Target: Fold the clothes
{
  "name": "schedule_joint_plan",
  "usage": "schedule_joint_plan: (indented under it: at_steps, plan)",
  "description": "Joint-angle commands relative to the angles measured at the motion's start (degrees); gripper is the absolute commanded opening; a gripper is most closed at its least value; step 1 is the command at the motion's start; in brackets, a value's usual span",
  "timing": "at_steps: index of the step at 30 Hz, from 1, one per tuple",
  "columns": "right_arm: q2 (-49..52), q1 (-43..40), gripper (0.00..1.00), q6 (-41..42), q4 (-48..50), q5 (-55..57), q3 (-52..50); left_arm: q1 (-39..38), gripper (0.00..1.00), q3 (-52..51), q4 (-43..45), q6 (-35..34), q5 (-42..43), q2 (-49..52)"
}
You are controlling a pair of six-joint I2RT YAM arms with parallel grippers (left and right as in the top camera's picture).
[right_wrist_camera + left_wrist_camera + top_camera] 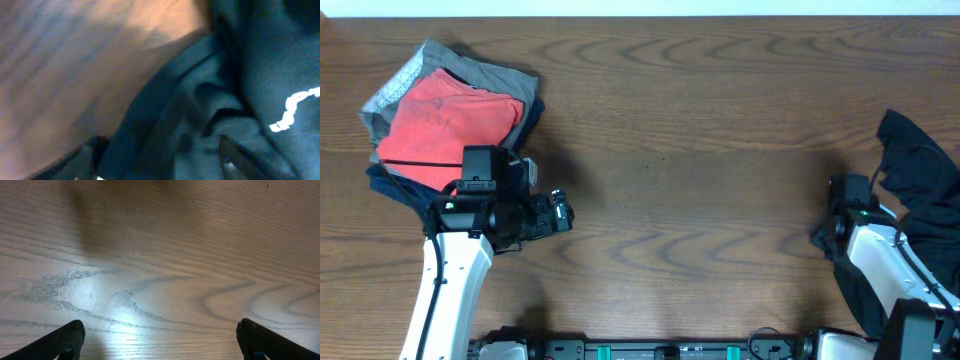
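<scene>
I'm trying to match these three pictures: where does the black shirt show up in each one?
Overhead: black shirt bunched at the right edge.
Left wrist: not in it.
Right wrist: black shirt fills the right and lower part, white lettering showing.
Shared landmark: the wood-grain table.

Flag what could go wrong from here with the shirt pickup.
1. The black shirt is bunched at the table's right edge; the right jaws stand apart over stacked folds, so they may pinch several layers, not one edge.
2. Cloth seems to lie under the right arm; pulling could snag it.
3. The left arm sits beside the folded pile and could nudge it.
</scene>
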Motion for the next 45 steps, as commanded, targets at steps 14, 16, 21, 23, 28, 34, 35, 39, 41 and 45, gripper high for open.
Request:
schedule_joint_plan:
  at_steps: [14,16,21,23,28,34,35,39,41,45]
  plan:
    - [1.22,2.58,0.09,-24.57,12.68,-48.76,-1.88,-0.11,0.98,1.29,1.62,-0.59,0.35,0.17]
    - [1.22,5.73,0.09,-24.70,17.35,-55.56,-1.88,-0.11,0.98,1.29,2.56,-0.76,0.35,0.17]
    - [1.22,15.96,0.05,-16.33,35.04,-61.44,-1.88,-0.11,0.98,1.29,4.15,-0.76,0.35,0.17]
    - [1.22,20.90,0.05,-12.24,45.75,-60.96,-1.88,-0.11,0.98,1.29,4.96,-0.76,0.35,0.17]
    - [1.22,31.50,0.04,-3.58,71.01,-44.72,-1.77,-0.11,0.98,1.29,8.22,-0.79,0.35,0.17]
    - [1.22,35.78,0.99,-2.82,74.16,-34.10,-0.87,-0.11,0.98,1.29,10.01,-2.51,0.39,0.17]
    - [1.22,35.67,0.99,-2.84,72.28,-34.32,-0.87,-0.11,0.98,1.29,10.01,-2.54,0.39,0.17]
    - [1.09,34.42,0.99,-5.22,60.11,-34.36,-0.87,-0.11,0.98,1.29,10.29,-2.82,2.01,0.17]
    - [0.90,33.33,0.99,-7.15,53.70,-34.23,-0.87,-0.13,0.98,1.29,10.62,-3.87,2.93,0.20]
    - [-1.03,29.59,0.99,-7.54,39.04,-30.38,-0.87,-0.28,0.98,1.14,11.80,-7.89,2.93,0.55]
